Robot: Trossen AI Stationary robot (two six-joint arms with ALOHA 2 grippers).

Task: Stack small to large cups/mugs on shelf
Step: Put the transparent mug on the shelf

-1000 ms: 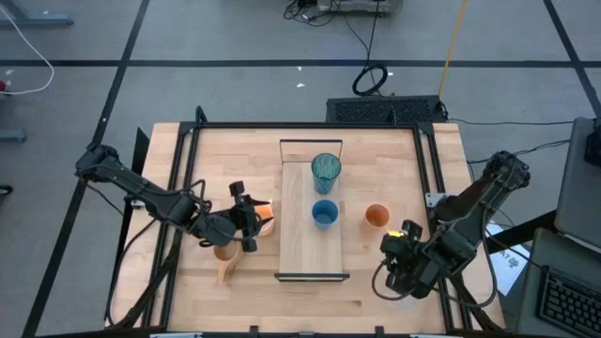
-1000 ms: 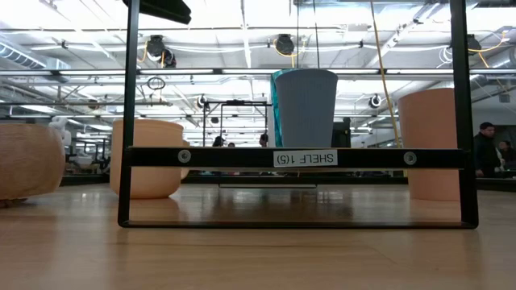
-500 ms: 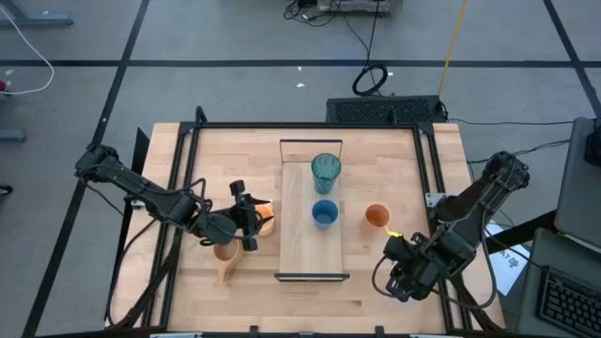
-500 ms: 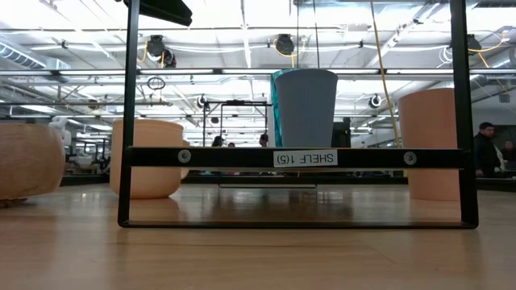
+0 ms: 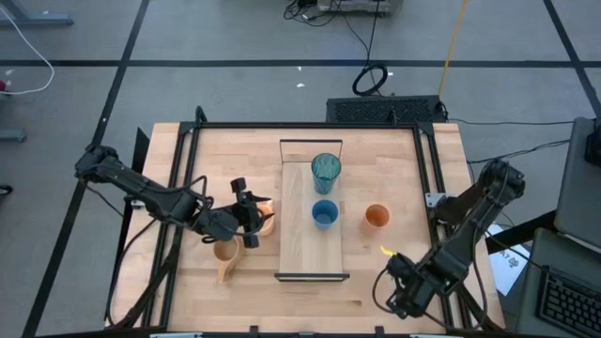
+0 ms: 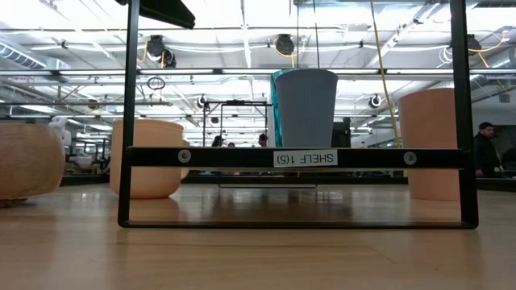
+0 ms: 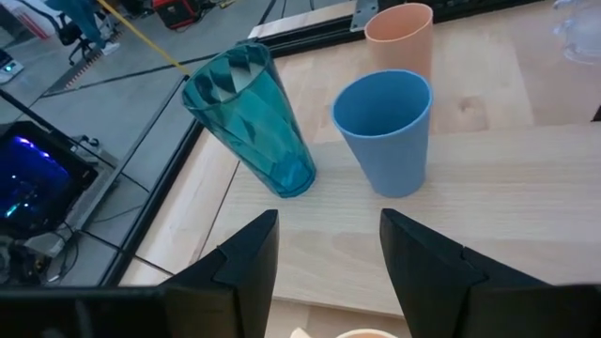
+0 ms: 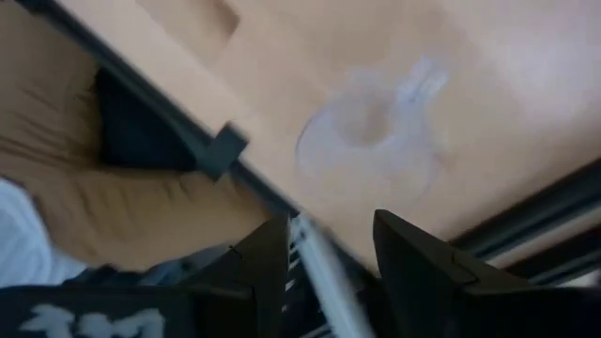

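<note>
While the left gripper (image 5: 252, 218) hangs released over the orange mug (image 5: 267, 219), teal tumbler (image 7: 252, 122) stands ahead.

You have a teal faceted tumbler (image 5: 326, 172) and a plain blue cup (image 5: 324, 213) on the pale-wood shelf (image 5: 312, 253), an orange cup (image 5: 377, 216) on the light wooden surface (image 5: 394, 169), and black tools.

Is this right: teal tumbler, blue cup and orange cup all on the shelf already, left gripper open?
Not quite. Only the teal tumbler and blue cup stand on the shelf; the high view shows the orange cup on the tabletop right of it. The left gripper is open.
</note>
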